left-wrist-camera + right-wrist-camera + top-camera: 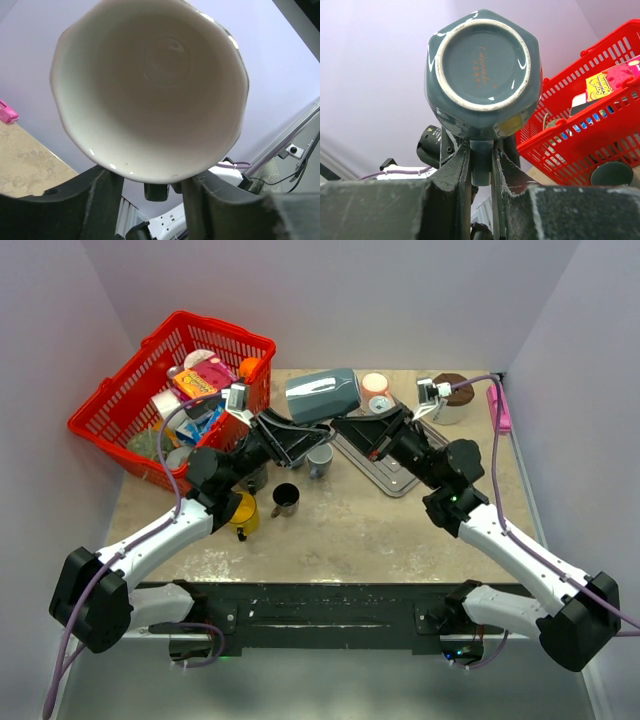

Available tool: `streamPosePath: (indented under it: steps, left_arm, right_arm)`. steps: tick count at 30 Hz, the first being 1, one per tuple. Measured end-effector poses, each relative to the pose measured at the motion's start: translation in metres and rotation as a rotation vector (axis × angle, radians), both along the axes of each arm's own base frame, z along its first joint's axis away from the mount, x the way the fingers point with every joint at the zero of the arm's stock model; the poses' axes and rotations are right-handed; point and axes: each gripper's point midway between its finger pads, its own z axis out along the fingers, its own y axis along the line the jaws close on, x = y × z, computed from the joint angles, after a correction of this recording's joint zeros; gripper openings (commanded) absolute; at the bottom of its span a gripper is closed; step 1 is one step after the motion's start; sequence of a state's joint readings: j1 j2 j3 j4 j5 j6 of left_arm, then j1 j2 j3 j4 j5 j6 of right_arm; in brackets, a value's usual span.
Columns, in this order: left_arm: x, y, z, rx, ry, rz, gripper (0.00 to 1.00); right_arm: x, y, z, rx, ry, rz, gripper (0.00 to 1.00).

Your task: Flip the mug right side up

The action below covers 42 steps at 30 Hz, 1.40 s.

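Observation:
The mug (322, 395) is grey-teal outside and white inside, and it hangs on its side above the back of the table. My right gripper (368, 430) is shut on its handle (481, 165), and the right wrist view faces the mug's base (482, 65). In the left wrist view the white mouth (150, 85) fills the frame. My left gripper (152, 192) sits under the mouth end, jaws apart. A dark piece shows in the gap between them, clear of both fingers.
A red basket (110, 405) full of packets stands at the back left. Under the arms are a yellow mug (243, 512), a dark cup (285, 500) and a small grey mug (320, 458). A metal tray (385, 468) and a brown-lidded tub (455, 395) lie at the back right.

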State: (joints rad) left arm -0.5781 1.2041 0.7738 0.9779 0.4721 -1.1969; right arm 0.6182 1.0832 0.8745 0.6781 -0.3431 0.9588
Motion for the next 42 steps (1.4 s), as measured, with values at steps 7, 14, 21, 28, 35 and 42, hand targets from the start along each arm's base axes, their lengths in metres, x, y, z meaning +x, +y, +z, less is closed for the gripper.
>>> streamPosePath:
  steps: [7,14,21,28,35,42]
  left_arm:
    - [0.000,0.001,0.001,-0.010,0.010,-0.003,0.00]
    - [0.004,0.001,-0.005,0.013,0.023,0.018,0.00]
    - [0.030,0.004,-0.050,0.218,0.137,0.165,0.00]
    - [0.045,0.020,-0.106,0.508,0.203,0.299,0.00]
    - [0.034,0.035,-0.169,0.794,0.261,0.340,0.00]
    - [0.007,0.026,-0.225,1.060,0.265,0.289,0.00]
  right_arm:
    - [0.004,0.002,-0.002,-0.001,0.003,-0.027,0.00]
    - [0.007,0.002,-0.007,-0.034,-0.004,-0.056,0.75]
    - [0.021,0.000,-0.042,-0.281,0.020,-0.148,0.99]
    - [0.038,-0.038,-0.084,-0.502,0.138,-0.358,0.99]
    - [0.050,-0.109,-0.140,-0.700,0.384,-0.681,0.99]
    - [0.050,-0.148,-0.170,-0.831,0.503,-0.846,0.99]
